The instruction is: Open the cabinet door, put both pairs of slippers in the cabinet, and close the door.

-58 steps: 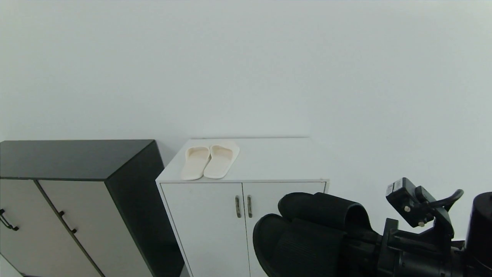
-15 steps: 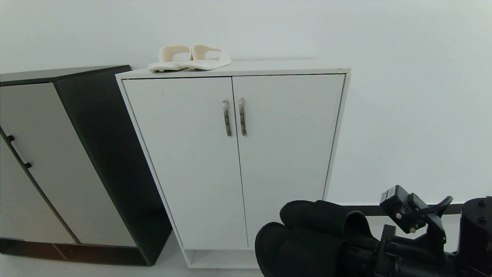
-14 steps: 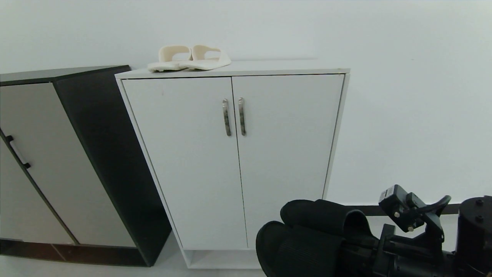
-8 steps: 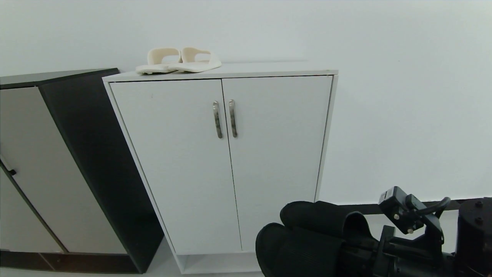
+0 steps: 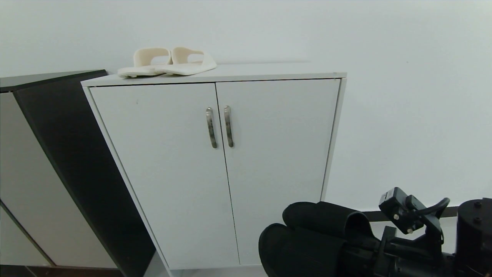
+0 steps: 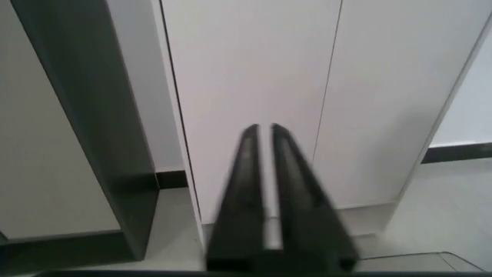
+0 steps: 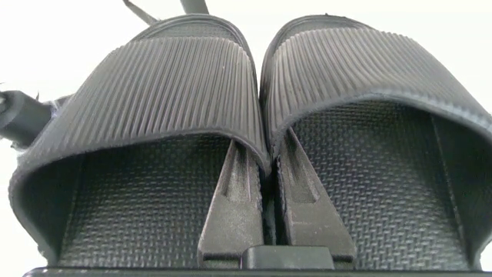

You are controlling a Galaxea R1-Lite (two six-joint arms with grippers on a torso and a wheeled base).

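A white two-door cabinet [image 5: 173,173] stands against the wall with both doors closed, its two metal handles [image 5: 219,127] side by side at the middle seam. On its top, near the left end, lies a cream pair of slippers [image 5: 165,63]. My right gripper [image 7: 267,146] is shut on a black pair of slippers [image 5: 315,238], pinching their inner walls together; they hang low at the right, in front of the cabinet's right door. My left gripper [image 6: 264,132] is shut with nothing in it and faces the lower part of the cabinet doors [image 6: 254,77].
A black cabinet [image 5: 69,161] with pale doors stands a small gap away from the white cabinet's left side. Bare white wall [image 5: 403,115] and a dark skirting strip [image 5: 378,215] lie to the right of the white cabinet. Pale floor [image 6: 453,200] runs below.
The head camera has dropped and come closer, so the cabinet now looks larger and sits further left. The black slippers stay in my right gripper. The cabinet doors remain closed.
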